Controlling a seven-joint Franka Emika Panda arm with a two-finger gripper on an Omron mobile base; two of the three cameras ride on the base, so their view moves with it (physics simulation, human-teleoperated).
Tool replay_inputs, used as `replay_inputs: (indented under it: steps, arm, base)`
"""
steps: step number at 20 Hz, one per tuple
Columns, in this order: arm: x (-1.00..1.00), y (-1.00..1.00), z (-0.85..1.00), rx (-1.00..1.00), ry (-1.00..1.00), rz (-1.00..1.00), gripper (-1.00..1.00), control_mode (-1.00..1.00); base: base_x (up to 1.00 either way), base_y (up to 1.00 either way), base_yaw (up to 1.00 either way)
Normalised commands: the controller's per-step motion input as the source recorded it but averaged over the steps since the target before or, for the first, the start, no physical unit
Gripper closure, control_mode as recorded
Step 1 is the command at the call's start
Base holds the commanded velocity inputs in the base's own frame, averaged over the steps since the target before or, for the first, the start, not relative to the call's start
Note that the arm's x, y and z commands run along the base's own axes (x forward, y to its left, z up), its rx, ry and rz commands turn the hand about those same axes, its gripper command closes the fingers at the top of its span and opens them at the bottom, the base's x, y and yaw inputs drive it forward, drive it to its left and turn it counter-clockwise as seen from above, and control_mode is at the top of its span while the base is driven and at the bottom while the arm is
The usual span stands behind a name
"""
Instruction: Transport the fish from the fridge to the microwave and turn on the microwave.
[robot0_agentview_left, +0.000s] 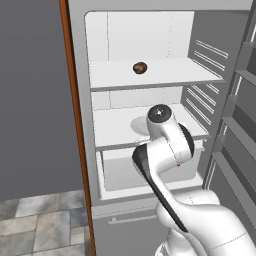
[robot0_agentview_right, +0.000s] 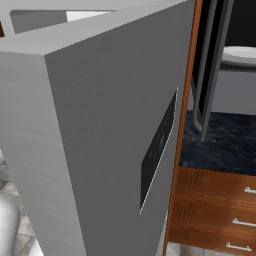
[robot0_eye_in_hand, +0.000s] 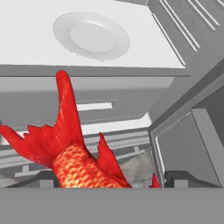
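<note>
- At the hand view's six o'clock edge, the gripper (robot0_eye_in_hand: 107, 181) is clamping its jaws on the fish (robot0_eye_in_hand: 72, 159), whose tail is pointing toward twelve.
- Beyond it, a white plate (robot0_eye_in_hand: 92, 36) is sitting on a shelf inside the fridge (robot0_agentview_left: 150, 75).
- One shelf higher, a brown ball (robot0_agentview_left: 140, 67) is resting.

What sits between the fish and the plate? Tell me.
In the hand view, the grey front edge of the shelf crosses between the fish and the plate; nothing else.

Arm (robot0_agentview_left: 167, 150) before open fridge (robot0_agentview_left: 150, 75)
</note>
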Motion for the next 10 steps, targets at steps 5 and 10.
replay_inputs:
  steps: [5,10]
  arm:
    - [-0.39,0.02,0.22,0.06,-0.13,-0.06,1.00,-1.00]
    - [-0.27,0.00,0.05,0.00,-0.11,0.00,1.00,-1.00]
  base:
    - [0.00,0.00,0.00]
    - [0.00,0.00,0.00]
